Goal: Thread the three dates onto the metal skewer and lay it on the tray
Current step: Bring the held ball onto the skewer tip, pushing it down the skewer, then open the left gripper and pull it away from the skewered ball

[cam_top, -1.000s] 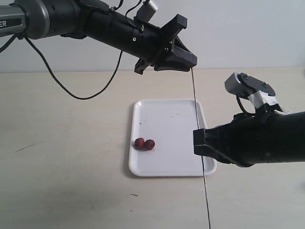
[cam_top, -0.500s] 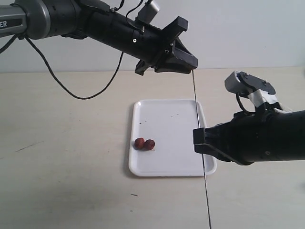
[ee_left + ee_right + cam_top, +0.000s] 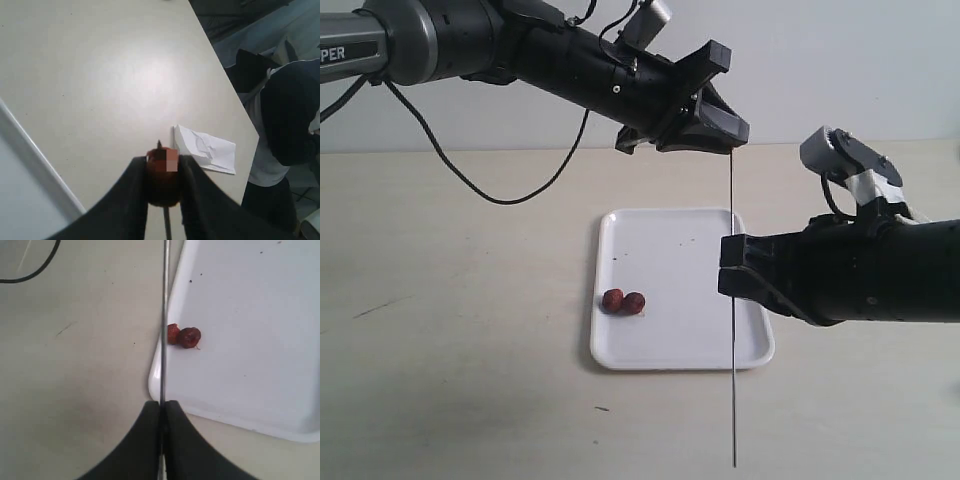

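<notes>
Aloft, left gripper (image 3: 725, 137) pinching date (image 3: 161, 187) (skewer (image 3: 733, 400) through it)

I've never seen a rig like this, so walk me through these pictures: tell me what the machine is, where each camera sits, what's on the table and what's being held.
This is a robot with two black arms, each ending in a two-fingered gripper. The wide picture comes from a camera set apart from the arms. The other two come from cameras on each arm's wrist, looking out along its fingers.

On the beige table lies a white tray with two dates on it. The right gripper is shut on a metal skewer, gripping it partway along its length. The left gripper pinches a third date at one end of the skewer; the tip seems to poke through it. The left wrist view also shows a crumpled white paper on the table.
</notes>
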### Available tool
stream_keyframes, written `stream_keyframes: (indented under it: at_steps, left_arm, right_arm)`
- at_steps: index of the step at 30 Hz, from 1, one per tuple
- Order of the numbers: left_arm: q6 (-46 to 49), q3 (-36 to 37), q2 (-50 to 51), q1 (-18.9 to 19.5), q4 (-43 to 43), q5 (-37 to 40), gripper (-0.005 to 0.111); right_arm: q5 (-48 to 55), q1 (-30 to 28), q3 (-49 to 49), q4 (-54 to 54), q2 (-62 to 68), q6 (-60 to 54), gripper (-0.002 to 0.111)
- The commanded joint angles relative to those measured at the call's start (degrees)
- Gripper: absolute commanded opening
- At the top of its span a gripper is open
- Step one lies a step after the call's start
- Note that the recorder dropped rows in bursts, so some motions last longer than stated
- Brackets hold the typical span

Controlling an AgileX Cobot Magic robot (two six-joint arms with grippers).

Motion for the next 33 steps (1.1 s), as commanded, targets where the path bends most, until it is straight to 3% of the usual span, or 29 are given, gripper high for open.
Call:
stream_keyframes:
  at_steps: [1, 12, 26, 33]
  left_arm:
    - [1.5, 0.0, -0.5, -0.4, 0.8, 1.3, 0.022]
    - [1.9, 0.0, 0.2, -0.4, 2.3, 1.3, 0.022]
    - [1.9, 0.0, 0.2, -0.4, 2.2, 2.1, 0.023]
    - [1.9, 0.0, 0.2, -0.4, 3.3, 2.1, 0.055]
  right_arm:
    - [-0.4, 0.0, -0.9, 2.3, -0.2, -3.6, 0.000]
    - [-6.5, 0.0, -6.5, 2.3, -0.1, -3.1, 0.000]
    - [-6.6, 0.0, -13.4, 2.3, 7.7, -3.2, 0.000]
    - [-8.2, 0.0, -13.4, 2.3, 8.1, -4.2, 0.000]
